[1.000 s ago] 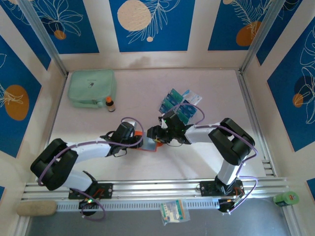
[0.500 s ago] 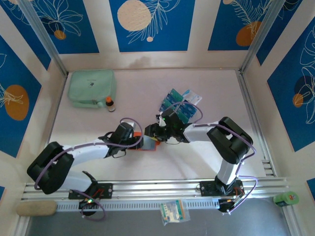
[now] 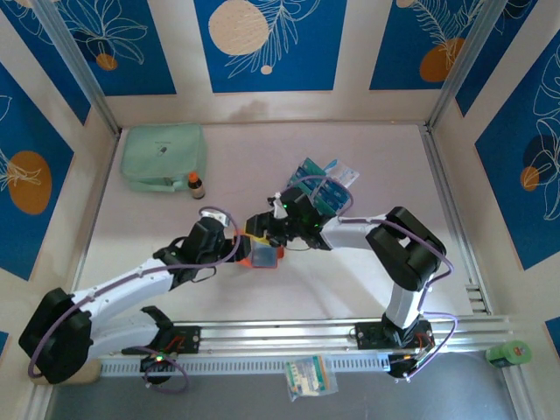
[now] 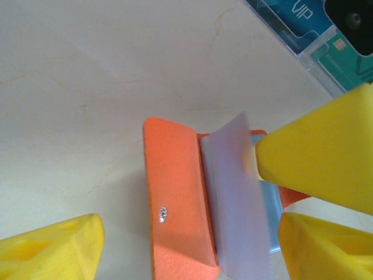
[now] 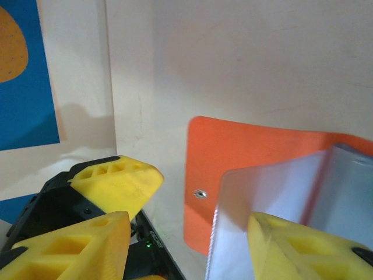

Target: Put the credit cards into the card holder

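The card holder point(image 4: 175, 192) lies open on the worktop point(image 3: 262, 149), mid-front, btwn the two arms. Orange cover flat, snap stud showing. A pale pocket leaf point(image 4: 236, 192) stands up from the fold w/ a strip of blue behind it; can't tell if that's a card. The left pincer point(image 4: 189, 233) sits over the holder w/ fingers apart, one each side, the outer one clear of the leather. The right pincer point(image 5: 189, 224) faces it from the opposite side, also apart, nothing clamped; one yellow finger point(image 4: 315, 157) touches the leaf's top edge. The credit cards point(image 3: 319, 185), teal and blue, lie fanned in a heap by the right arm, near the holder but not touching. Mint pouch point(image 3: 162, 156) and small bottle point(image 3: 195, 185) sit far-left, side by side.
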